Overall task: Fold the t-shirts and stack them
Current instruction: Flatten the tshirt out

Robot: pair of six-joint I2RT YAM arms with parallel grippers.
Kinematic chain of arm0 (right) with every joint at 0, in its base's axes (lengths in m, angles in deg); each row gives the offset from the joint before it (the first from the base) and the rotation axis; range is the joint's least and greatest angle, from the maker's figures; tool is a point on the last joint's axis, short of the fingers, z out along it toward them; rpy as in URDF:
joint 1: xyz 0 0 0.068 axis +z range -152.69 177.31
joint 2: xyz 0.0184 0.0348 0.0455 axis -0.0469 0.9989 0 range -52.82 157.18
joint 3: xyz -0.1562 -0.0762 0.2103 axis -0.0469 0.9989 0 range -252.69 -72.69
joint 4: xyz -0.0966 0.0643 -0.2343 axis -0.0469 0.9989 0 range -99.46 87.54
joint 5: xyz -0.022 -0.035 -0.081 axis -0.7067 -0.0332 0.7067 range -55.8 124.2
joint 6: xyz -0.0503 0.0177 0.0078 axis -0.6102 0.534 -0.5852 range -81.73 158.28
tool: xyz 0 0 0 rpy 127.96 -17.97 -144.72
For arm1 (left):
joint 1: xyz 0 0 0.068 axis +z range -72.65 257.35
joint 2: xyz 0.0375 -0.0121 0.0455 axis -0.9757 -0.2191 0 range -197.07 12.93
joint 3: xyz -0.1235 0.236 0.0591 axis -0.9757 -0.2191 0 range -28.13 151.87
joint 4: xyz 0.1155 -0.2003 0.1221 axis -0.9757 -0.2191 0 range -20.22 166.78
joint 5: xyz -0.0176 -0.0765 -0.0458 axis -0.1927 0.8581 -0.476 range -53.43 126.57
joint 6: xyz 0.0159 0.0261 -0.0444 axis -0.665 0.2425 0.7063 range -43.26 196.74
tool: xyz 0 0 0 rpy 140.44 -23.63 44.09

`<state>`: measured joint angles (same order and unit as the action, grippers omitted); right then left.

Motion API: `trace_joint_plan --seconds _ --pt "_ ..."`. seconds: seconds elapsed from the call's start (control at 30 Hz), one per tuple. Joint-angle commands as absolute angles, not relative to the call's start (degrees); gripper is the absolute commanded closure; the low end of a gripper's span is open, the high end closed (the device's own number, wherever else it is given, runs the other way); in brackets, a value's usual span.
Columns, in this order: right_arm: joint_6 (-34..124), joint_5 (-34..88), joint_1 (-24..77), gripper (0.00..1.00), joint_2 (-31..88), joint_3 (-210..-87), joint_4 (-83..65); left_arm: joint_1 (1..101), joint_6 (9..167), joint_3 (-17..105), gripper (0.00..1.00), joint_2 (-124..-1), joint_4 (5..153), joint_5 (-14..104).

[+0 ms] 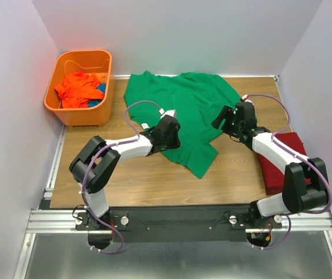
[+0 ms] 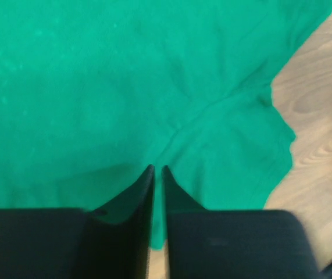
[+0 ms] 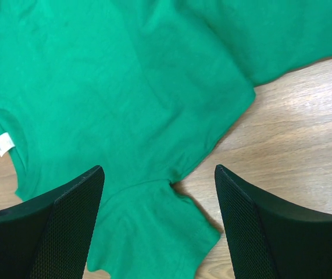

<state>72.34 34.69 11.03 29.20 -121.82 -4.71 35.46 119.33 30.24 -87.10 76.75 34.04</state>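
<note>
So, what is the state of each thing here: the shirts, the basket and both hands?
green t-shirt: spread out on the table, unfolded, slightly wrinkled.
dark red t-shirt: folded, at the table's right edge.
orange t-shirt: crumpled inside the basket.
orange basket: upright, holding cloth.
left hand: almost closed, pinching the green t-shirt.
right hand: open, over the green t-shirt, holding nothing.

Robot test lab, plain white walls (image 1: 183,35), wooden table (image 1: 154,180), aluminium mounting rails (image 1: 177,218)

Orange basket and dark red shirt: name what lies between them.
The spread green t-shirt, between orange basket and dark red shirt, shown in the top view.
</note>
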Motion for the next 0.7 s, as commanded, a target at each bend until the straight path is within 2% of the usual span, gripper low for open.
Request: trace_joint_plan --seconds 0.0,0.1,0.27,0.53,0.67 --pt "73.1 38.3 11.1 0.17 28.7 -123.2 -5.1 35.0 118.7 31.0 0.92 -91.4 76.9 32.2" --pt "73.3 39.3 11.1 0.17 28.7 -123.8 -5.1 35.5 120.5 28.5 1.0 -92.6 74.3 34.0" --pt "73.7 40.2 11.0 0.17 29.0 -124.2 -5.0 38.4 124.1 19.5 1.0 -89.0 75.1 39.1" --pt "74.0 41.1 11.0 0.17 30.7 -124.6 -4.7 58.3 126.3 3.8 1.0 -75.2 76.5 44.0" --pt "74.0 42.5 11.0 0.16 31.3 -123.9 -4.5 60.2 124.9 7.3 1.0 -73.3 72.7 41.4"
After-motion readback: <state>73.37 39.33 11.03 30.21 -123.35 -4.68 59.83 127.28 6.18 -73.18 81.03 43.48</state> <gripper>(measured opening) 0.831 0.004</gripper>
